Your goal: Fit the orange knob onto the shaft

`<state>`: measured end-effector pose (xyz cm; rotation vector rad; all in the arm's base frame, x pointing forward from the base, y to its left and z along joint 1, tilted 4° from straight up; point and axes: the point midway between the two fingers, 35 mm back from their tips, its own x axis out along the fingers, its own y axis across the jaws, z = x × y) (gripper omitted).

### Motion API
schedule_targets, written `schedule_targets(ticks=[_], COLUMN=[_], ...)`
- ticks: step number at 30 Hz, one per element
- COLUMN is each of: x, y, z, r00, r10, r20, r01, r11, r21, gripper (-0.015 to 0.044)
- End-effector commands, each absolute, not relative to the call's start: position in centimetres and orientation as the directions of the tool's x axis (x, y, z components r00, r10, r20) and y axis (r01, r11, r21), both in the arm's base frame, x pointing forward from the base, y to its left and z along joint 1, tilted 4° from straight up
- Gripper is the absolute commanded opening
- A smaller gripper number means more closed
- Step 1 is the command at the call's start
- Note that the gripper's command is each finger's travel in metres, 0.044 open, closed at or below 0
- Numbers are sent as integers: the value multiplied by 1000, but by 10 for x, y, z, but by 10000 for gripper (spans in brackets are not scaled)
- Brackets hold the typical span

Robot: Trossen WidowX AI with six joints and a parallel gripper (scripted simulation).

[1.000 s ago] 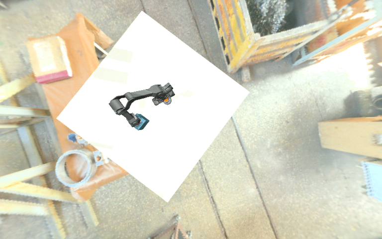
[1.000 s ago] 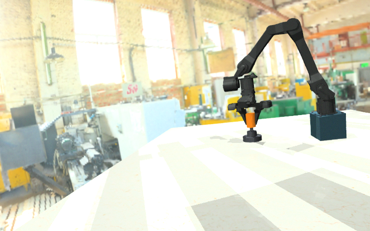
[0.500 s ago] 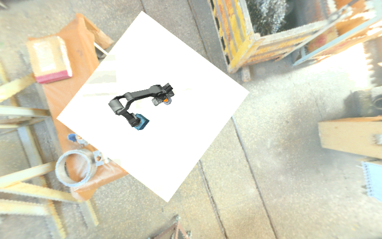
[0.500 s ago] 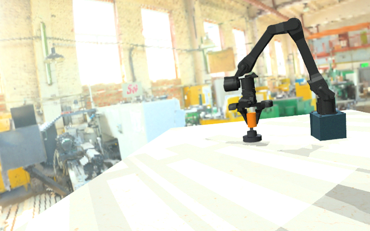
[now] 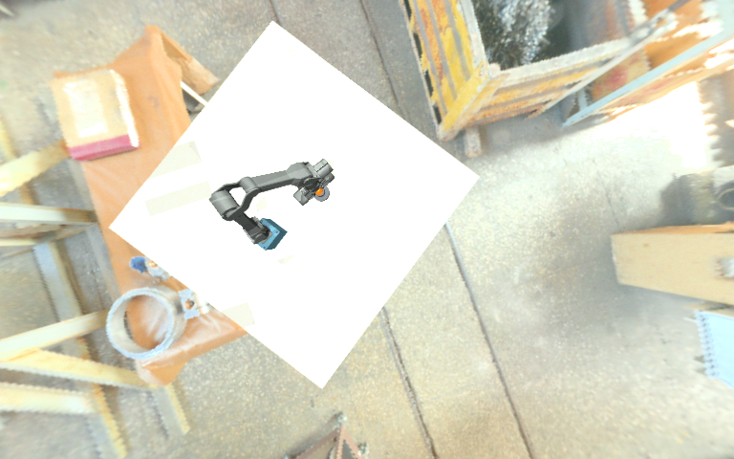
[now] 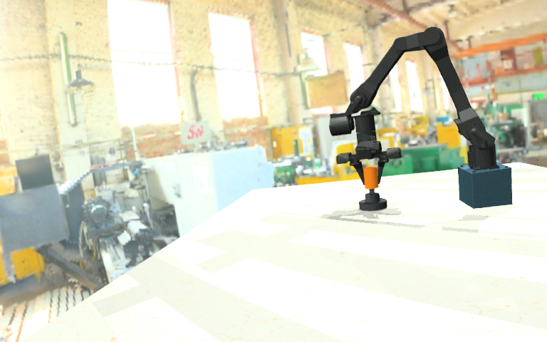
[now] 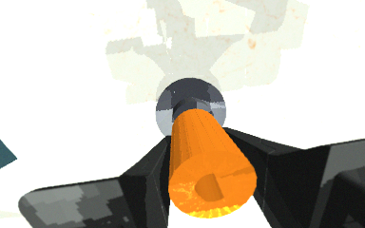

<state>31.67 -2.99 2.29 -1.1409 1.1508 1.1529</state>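
Note:
The orange knob (image 5: 319, 190) (image 6: 371, 177) (image 7: 200, 142) is upright between the fingers of my gripper (image 6: 371, 182) (image 7: 196, 136), which is shut on it. The round dark pedestal (image 5: 325, 197) (image 6: 372, 205) (image 7: 189, 88) stands on the table directly below. In the exterior view, a short length of dark shaft (image 6: 372, 191) shows under the knob, so the knob is not down on the pedestal. Whether the shaft tip is inside the hole is hidden. In the wrist view the hole (image 7: 208, 188) in the knob's top shows a straight edge on its right. The shaft's flat side is hidden.
The arm's blue base block (image 5: 274, 235) (image 6: 485, 187) stands on the white table (image 5: 346, 302) (image 6: 282, 298), to the right of the pedestal in the exterior view. Pale shadow patches lie on the table around the pedestal.

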Motion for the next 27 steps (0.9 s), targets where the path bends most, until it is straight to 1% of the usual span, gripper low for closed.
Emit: schedule_targets(ticks=[1,23,27], x=[319,315,315], y=[-30,-30,-29], z=[22,26,26], r00=[63,63,63], r10=[65,65,65], r20=[-996,-996,-996], r01=[-996,-996,-998], r11=[60,60,-27], r21=[-60,-59,-65], gripper=[0,0,0])
